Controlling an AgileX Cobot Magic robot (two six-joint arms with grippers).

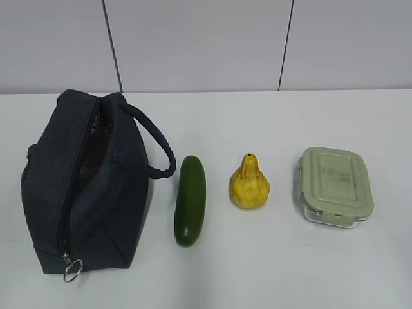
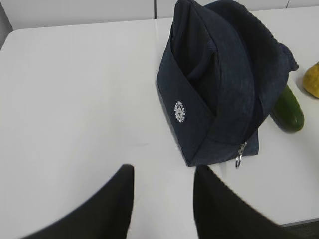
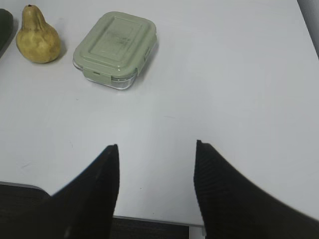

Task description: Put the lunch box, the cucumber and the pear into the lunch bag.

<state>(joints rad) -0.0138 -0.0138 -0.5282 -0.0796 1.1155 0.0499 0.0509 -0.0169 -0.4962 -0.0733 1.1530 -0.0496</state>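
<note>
— Exterior view: what lay on the white table (image 1: 270, 270)?
— Unzipped lunch bag (image 1: 84, 187) far left, then cucumber (image 1: 190, 200), pear (image 1: 249, 183), lunch box (image 1: 336, 185), nothing blocking them.
— And the claws?
— Left gripper (image 2: 162, 184) and right gripper (image 3: 157, 164) hovered part open, empty.

The only sign is a small round white emblem (image 2: 180, 111) printed on the dark end wall of the lunch bag (image 2: 219, 89), seen in the left wrist view. Its letters are too small to read.
</note>
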